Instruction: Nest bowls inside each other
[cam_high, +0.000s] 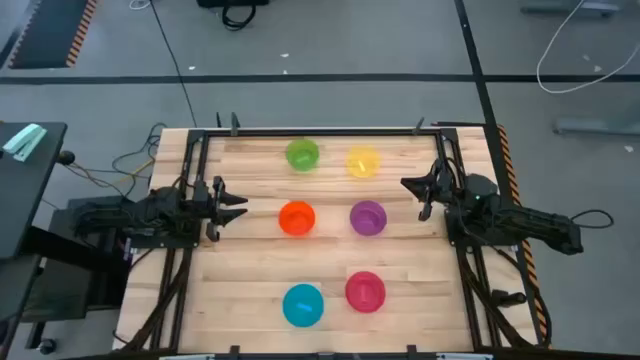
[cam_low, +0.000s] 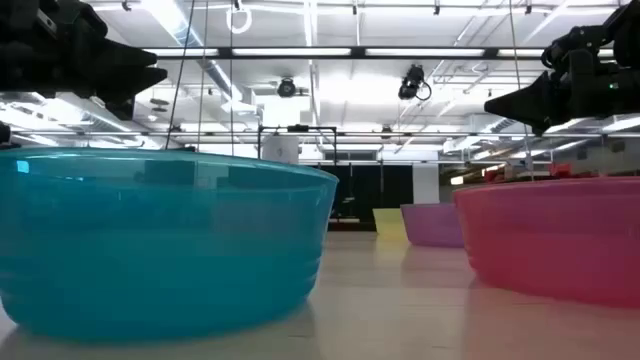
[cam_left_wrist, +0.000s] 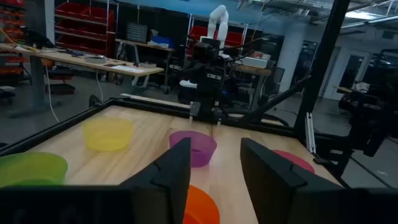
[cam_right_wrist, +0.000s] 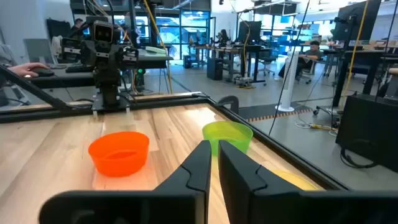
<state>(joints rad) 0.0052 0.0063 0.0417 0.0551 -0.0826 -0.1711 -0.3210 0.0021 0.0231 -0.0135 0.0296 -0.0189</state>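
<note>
Six small round plastic bowls sit apart, none nested, in three rows of two on the pale wooden desk (cam_high: 250, 290), seen from overhead. The green plastic bowl (cam_high: 302, 155) and the translucent yellow plastic bowl (cam_high: 363, 162) occupy the 12 o'clock row, green toward 11 and yellow toward 1. At the centre, the orange plastic bowl (cam_high: 297, 218) lies on the 9 o'clock side and the purple plastic bowl (cam_high: 368, 217) on the 3 o'clock side. Toward 6 o'clock stand the blue plastic bowl (cam_high: 303, 305) and, just beside it on the 3 o'clock side, the pink-red plastic bowl (cam_high: 365, 291); both loom large in the table-level view.

The left tool (cam_high: 237, 208) hangs at 9 o'clock of the desk, near the orange bowl but clear of it, its fingers (cam_left_wrist: 171, 171) parted and gripping nothing. The right tool (cam_high: 412, 186) waits at 3 o'clock, between the yellow and purple bowls and off to their side, touching neither; its fingers (cam_right_wrist: 200, 168) are drawn nearly together with only a narrow slit between them, and nothing is caught there. Both dark arms reach inward from the black metal frame (cam_high: 320, 131) that borders the desk.
</note>
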